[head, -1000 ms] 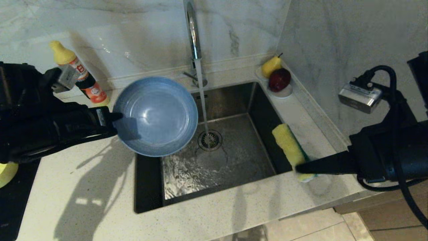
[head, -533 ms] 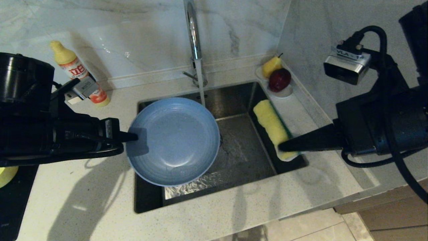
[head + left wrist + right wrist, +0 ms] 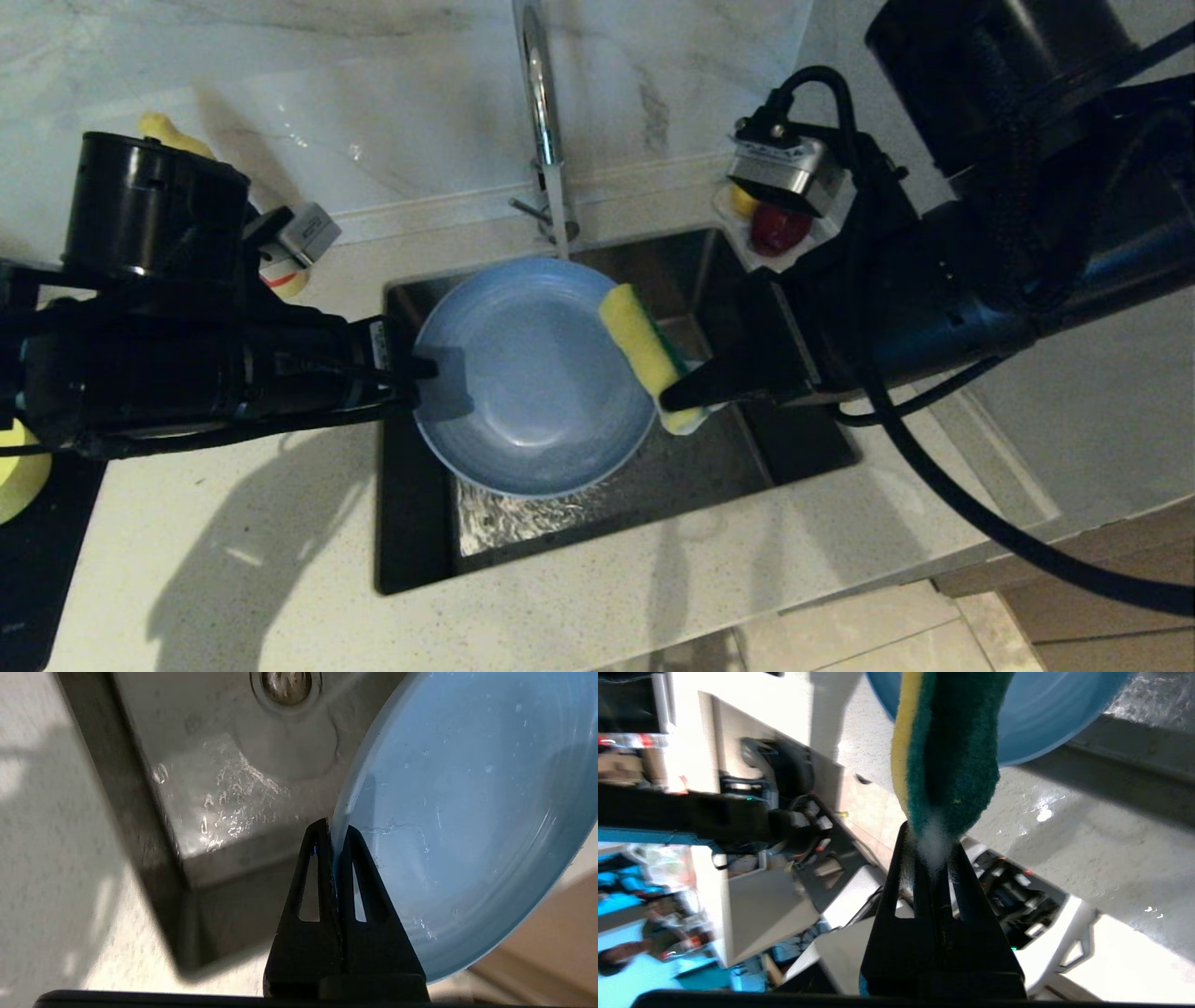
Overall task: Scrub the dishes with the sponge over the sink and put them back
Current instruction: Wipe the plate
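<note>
Head view has both arms meeting over the sink point(image 3: 803, 457), which has water pooled in its near part. The left gripper point(image 3: 425, 369) comes in from the left with its jaws pinched tight on the rim of the grey-blue plate point(image 3: 532, 383), holding it up over the basin, hollow side facing up toward the camera. You can see that pinch really well in the left wrist view: the two black fingers point(image 3: 322, 877) are clamped either side of the plate edge point(image 3: 467, 812), droplets all over the plate's surface, and the drain strainer point(image 3: 286, 680) sits further off below it.

The right gripper point(image 3: 677, 401) reaches in from the right, jaws closed on one end of the sponge point(image 3: 639, 341). The sponge sits right at the plate's right rim, yellow foam turned toward the plate, looks like it's touching. From the right wrist camera the sponge point(image 3: 948, 751) sticks out past the fingers, green scouring face toward the lens, a bit of white foam where it's squeezed.

The tap point(image 3: 537, 93) stands at the back of the basin. Behind the right arm there's a red apple point(image 3: 775, 229) on the ledge, half hidden, and a yellow bottle point(image 3: 173, 131) peeks out behind the left arm.
</note>
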Tool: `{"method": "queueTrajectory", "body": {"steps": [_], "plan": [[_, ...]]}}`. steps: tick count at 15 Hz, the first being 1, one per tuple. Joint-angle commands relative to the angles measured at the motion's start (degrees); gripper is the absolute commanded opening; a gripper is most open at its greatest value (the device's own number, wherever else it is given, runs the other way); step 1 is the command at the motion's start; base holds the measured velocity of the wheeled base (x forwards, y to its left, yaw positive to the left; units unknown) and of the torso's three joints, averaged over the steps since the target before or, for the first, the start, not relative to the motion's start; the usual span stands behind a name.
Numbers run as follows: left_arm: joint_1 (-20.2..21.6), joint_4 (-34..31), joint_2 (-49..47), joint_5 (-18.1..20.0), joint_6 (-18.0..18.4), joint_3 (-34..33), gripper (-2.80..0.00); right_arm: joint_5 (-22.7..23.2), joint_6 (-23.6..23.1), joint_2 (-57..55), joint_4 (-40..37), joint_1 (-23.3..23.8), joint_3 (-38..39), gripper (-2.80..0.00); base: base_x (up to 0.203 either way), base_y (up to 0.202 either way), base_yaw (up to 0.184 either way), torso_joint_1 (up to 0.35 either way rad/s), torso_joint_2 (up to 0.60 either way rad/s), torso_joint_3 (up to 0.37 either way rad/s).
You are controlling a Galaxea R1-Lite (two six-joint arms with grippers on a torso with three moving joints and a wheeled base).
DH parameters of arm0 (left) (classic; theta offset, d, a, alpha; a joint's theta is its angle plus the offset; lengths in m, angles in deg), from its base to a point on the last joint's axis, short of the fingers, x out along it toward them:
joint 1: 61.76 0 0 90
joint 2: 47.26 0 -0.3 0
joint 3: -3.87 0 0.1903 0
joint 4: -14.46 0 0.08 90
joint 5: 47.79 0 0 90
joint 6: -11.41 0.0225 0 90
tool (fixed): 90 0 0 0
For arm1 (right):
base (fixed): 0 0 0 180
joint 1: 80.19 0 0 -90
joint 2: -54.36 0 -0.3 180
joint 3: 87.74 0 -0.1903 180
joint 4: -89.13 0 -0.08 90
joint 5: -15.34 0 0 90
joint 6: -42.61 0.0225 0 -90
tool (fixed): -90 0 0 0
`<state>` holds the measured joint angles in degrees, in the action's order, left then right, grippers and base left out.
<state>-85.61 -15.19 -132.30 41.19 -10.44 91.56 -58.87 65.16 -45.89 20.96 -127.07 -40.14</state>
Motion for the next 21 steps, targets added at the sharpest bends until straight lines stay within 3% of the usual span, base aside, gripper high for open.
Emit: {"method": "queueTrajectory", "body": {"steps": [1, 4, 7, 13, 21], "plan": [[-1.6, 2.4, -0.9, -2.2, -1.0, -0.2, -2.8, -5.7, -0.5, -5.8, -0.7, -2.3, -1.9, -2.8, 0.0, 0.0, 0.0, 0.0, 0.0, 0.0], [-4.5, 3.4, -2.1, -5.1, -2.5, -0.5, -2.8, -8.2, -0.4, -8.6, 0.5, -2.8, -2.0, -2.8, 0.0, 0.0, 0.0, 0.0, 0.0, 0.0], [-7.6, 3.4, -3.5, -8.3, -7.9, -0.7, -2.8, -11.0, -0.6, -9.5, 2.2, -3.2, -2.0, -2.8, 0.0, 0.0, 0.0, 0.0, 0.0, 0.0], [-7.9, 3.4, -2.9, -8.5, -8.1, -0.8, -2.8, -19.7, -0.7, -10.8, 4.2, -3.7, -2.0, -2.8, 0.0, 0.0, 0.0, 0.0, 0.0, 0.0], [-11.7, 3.6, -2.5, -8.5, -7.5, -2.8, -2.8, -20.7, -1.5, -13.5, 6.9, -3.7, -2.0, -2.8, 0.0, 0.0, 0.0, 0.0, 0.0, 0.0]]}}
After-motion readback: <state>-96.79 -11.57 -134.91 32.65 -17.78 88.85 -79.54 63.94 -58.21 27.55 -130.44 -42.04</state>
